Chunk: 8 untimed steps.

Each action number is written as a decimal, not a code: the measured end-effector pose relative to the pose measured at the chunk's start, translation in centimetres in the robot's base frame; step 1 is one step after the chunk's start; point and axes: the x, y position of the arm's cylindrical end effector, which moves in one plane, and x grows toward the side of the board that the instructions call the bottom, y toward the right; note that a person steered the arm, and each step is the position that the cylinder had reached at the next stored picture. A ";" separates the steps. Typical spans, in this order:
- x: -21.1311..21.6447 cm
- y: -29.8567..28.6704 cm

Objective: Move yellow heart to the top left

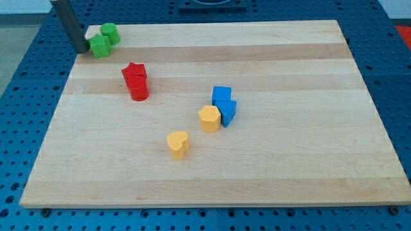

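Note:
The yellow heart [178,144] lies on the wooden board [289,160], a little left of centre and towards the view's bottom. My tip [81,50] is at the board's top left corner, just left of a green star-shaped block [99,46]. The tip is far from the yellow heart, up and to the left of it.
A green cylinder [110,33] touches the green star. A red star [133,74] and a red cylinder [139,89] sit together left of centre. A yellow hexagon [209,119] touches two blue blocks [225,104] near the centre.

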 end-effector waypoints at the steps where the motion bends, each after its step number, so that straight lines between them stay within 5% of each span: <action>1: 0.0 1.0; 5: 4.8 -0.2; 8: 28.4 4.1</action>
